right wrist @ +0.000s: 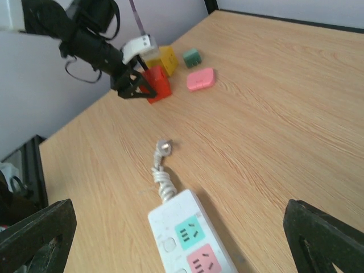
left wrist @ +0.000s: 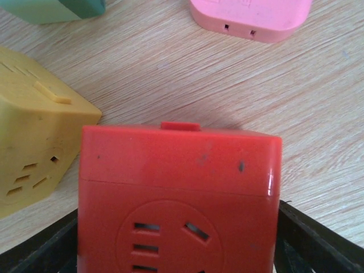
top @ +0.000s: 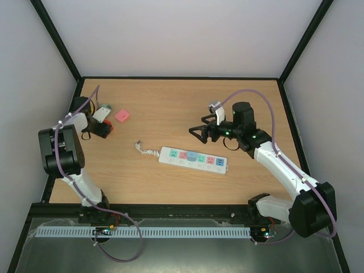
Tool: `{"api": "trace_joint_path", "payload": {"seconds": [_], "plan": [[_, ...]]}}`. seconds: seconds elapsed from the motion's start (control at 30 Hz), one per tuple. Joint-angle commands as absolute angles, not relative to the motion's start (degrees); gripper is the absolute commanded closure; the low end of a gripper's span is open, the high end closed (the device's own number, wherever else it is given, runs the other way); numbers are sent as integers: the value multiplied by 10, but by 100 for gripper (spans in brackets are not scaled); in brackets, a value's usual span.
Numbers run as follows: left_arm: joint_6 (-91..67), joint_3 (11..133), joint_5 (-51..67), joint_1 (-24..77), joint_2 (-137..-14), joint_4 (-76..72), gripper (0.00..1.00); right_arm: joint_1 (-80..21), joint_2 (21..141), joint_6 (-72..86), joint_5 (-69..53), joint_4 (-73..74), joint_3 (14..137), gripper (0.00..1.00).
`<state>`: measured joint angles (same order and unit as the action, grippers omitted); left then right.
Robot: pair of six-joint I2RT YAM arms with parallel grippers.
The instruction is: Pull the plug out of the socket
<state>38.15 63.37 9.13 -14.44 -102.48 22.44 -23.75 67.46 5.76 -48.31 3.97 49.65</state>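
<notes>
Lying left-to-right — socket (top: 193, 160), cord (top: 145, 151) leftward

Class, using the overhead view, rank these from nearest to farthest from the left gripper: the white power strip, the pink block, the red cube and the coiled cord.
From the left gripper:
1. red cube, between its fingers, far left.
2. pink block, just to its right.
3. coiled cord, toward the table's middle.
4. white power strip, centre, right of the cord.
</notes>
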Motion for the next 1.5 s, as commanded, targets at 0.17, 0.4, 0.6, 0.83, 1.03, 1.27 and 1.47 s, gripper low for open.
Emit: {"api": "trace_joint_path", "payload": {"seconds": [0.17, 0.4, 0.6, 0.83, 1.03, 1.27, 1.47], "plan": [[388, 661, 105, -146, -1006, 274, 8, -238, 682, -124, -414, 184, 528, 2], [415, 654, 155, -116, -936, 294, 5, -238, 691, -219, -374, 242, 517, 2], [435, 656, 213, -56, -899, 325, 9, -239, 718, -307, -381, 283, 513, 1], [423, 636, 242, 35, -867, 313, 15, -248, 735, -341, -386, 277, 500, 4], [379, 627, 255, 113, -875, 297, 19, -278, 757, -345, -359, 244, 482, 7], [320, 614, 264, 200, -903, 268, 27, -298, 780, -354, -355, 226, 479, 10], [281, 619, 250, 254, -938, 253, 37, -332, 804, -354, -313, 197, 477, 14]]}}
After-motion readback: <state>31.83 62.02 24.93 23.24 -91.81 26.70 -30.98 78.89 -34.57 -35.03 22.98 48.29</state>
